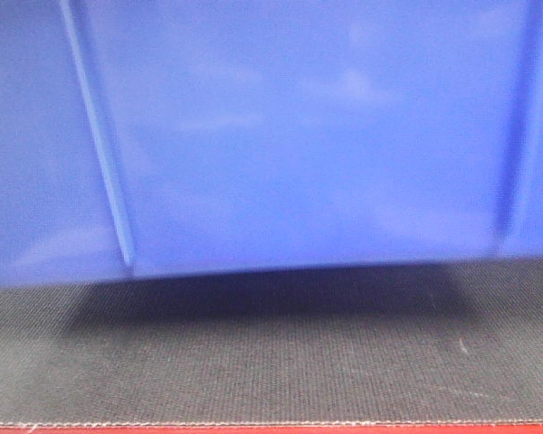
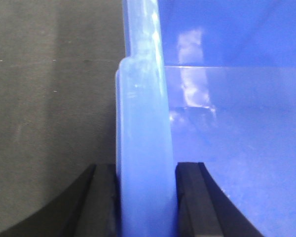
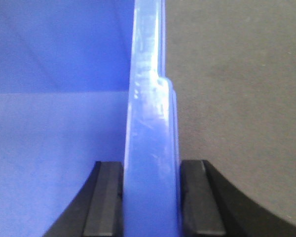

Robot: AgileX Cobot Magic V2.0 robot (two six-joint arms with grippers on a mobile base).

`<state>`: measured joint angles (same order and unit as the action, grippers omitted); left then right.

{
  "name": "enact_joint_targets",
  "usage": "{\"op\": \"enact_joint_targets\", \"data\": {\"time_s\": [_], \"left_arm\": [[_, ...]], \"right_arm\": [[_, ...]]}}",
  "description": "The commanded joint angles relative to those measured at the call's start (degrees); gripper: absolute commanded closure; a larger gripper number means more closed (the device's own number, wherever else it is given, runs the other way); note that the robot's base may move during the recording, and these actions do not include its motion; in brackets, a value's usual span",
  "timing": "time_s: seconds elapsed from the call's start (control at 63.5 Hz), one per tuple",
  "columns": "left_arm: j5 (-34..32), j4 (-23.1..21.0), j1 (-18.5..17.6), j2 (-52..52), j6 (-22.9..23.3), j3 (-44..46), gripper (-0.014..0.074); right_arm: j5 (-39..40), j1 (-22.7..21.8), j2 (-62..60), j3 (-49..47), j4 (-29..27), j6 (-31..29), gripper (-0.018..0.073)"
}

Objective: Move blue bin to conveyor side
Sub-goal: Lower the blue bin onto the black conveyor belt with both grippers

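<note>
The blue bin (image 1: 290, 136) fills the upper part of the front view, its glossy ribbed side wall hanging just above the black woven belt (image 1: 271, 362), with a shadow under it. A red strip (image 1: 271, 429) runs along the belt's near edge. My left gripper (image 2: 146, 170) is shut on the bin's thick rim (image 2: 144, 123), one finger outside over the belt, one inside the bin. My right gripper (image 3: 151, 168) is shut on the opposite rim (image 3: 150, 113) the same way. The bin's inside looks empty in both wrist views.
The black belt (image 2: 49, 98) lies left of the bin in the left wrist view and shows right of it in the right wrist view (image 3: 237, 98). Nothing else shows.
</note>
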<state>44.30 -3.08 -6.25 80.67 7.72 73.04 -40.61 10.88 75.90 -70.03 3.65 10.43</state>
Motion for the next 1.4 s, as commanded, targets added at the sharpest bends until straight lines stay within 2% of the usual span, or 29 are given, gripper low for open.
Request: {"op": "enact_joint_targets", "data": {"time_s": [0.0, 0.173, 0.63, 0.724, 0.818, 0.897, 0.976, 1.055, 1.149, 1.291, 1.385], "left_arm": [[-5.69, 1.29, -0.26, 0.22, 0.29, 0.99, 0.0613], [-6.70, 1.29, -0.26, 2.45, 0.29, 0.90, 0.0613], [-6.24, 1.29, -0.26, 4.25, 0.29, 0.86, 0.0613], [-6.24, 1.29, -0.26, 4.27, 0.29, 0.86, 0.0606], [-6.24, 1.39, -0.26, 4.27, 0.29, 0.86, 0.0519], [-6.45, 1.55, -0.26, 4.27, 0.29, 0.86, 0.0360], [-6.87, 2.24, -0.26, 4.27, 0.29, 0.86, 0.0178], [-7.66, 3.08, -0.26, 4.27, 0.43, 0.86, 0.0053], [-8.61, 3.08, -0.26, 4.27, 0.43, 0.86, 0.0022], [-8.43, 3.08, -0.26, 3.80, 0.43, 1.76, 0.0057], [-7.73, 3.08, -0.26, 2.42, 0.43, 3.00, 0.0100]], "right_arm": [[9.37, -0.43, 0.25, 1.71, 1.48, -0.44, 0.0641], [13.50, -0.43, 1.91, 4.88, 1.48, -0.44, 0.0641], [19.03, -0.43, 6.26, 4.89, 1.48, -0.44, 0.0636], [19.02, -0.43, 6.62, 4.89, 1.48, -0.44, 0.0533], [18.58, -0.43, 6.91, 4.89, 1.48, -0.44, 0.0333], [18.12, -0.43, 6.91, 4.89, 1.48, -0.44, 0.0200], [18.12, -0.43, 6.91, 4.77, 1.48, -0.44, 0.0152], [17.57, -0.43, 6.81, 4.34, 1.59, -0.44, 0.0150], [16.63, -0.43, 6.56, 3.21, 1.59, -0.44, 0.0150], [14.28, -0.43, 4.56, 0.44, 1.71, -0.44, 0.0160], [12.17, -0.43, 3.06, -1.86, 2.74, -0.44, 0.0205]]}}
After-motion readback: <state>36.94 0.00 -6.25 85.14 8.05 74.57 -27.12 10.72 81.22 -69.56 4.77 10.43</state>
